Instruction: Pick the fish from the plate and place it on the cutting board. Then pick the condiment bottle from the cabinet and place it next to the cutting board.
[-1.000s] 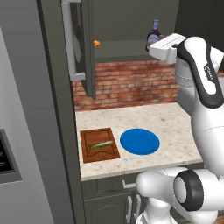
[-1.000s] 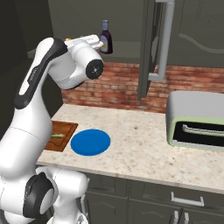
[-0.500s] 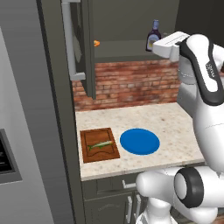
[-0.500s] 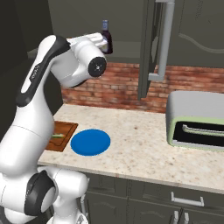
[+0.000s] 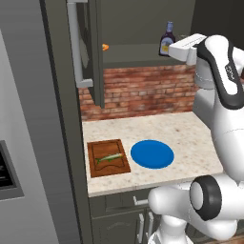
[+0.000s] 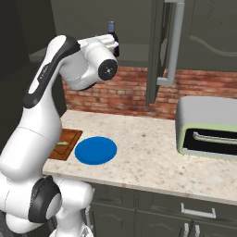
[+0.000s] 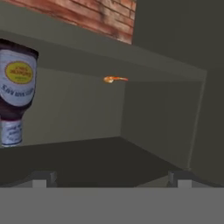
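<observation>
Fingers (image 7: 39, 178) spread wide, holding nothing, up at the open cabinet (image 5: 143, 28). Condiment bottle (image 5: 167, 40) on its shelf, off to one side of the fingers. Fish (image 5: 108, 158) on cutting board (image 5: 107, 157), plate (image 5: 152, 154) beside it.

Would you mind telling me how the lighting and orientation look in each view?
Left base view: even light, dim cabinet interior, condiment bottle still legible. Right base view: flat light, no glare on plate. Hand view: rolled over, bottle appears inverted.

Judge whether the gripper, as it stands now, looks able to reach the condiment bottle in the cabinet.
Probably yes: the cabinet door stands open, the gripper is open at shelf height, nothing lies between; the condiment bottle sits off to one side, so it must shift sideways.
</observation>
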Controlling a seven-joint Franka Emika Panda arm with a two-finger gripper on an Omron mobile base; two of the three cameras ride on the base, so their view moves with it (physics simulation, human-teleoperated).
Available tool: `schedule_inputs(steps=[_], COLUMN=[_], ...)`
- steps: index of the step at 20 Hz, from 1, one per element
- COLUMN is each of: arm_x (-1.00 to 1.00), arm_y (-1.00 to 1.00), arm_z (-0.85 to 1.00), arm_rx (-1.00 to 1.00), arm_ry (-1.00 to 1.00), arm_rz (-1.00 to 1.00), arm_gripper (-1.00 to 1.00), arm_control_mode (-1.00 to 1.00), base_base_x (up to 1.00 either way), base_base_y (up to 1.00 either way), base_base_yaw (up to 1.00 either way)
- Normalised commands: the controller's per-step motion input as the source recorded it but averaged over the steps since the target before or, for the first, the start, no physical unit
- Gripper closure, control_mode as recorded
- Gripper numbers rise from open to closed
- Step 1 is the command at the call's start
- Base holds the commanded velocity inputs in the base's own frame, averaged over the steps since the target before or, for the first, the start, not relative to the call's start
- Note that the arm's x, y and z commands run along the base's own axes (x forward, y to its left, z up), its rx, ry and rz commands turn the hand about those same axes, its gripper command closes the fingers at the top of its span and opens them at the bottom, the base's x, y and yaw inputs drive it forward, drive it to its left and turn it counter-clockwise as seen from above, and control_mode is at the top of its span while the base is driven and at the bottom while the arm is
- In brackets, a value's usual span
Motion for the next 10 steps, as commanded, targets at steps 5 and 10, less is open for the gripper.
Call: schedule_inputs(steps=[5,10], arm_x=[0.17,0.09], arm_y=[-0.13,-0.06], arm_z=[0.0,0.0], arm_rx=[0.0,0.01], arm_ry=[0.0,0.0], arm_rz=[-0.03,-0.03], arm_gripper=[-1.0,-1.0], arm_control_mode=[-1.0,-1.0], base_base_x=[0.0,0.0], base_base_y=[0.0,0.0], base_base_yaw=[0.0,0.0])
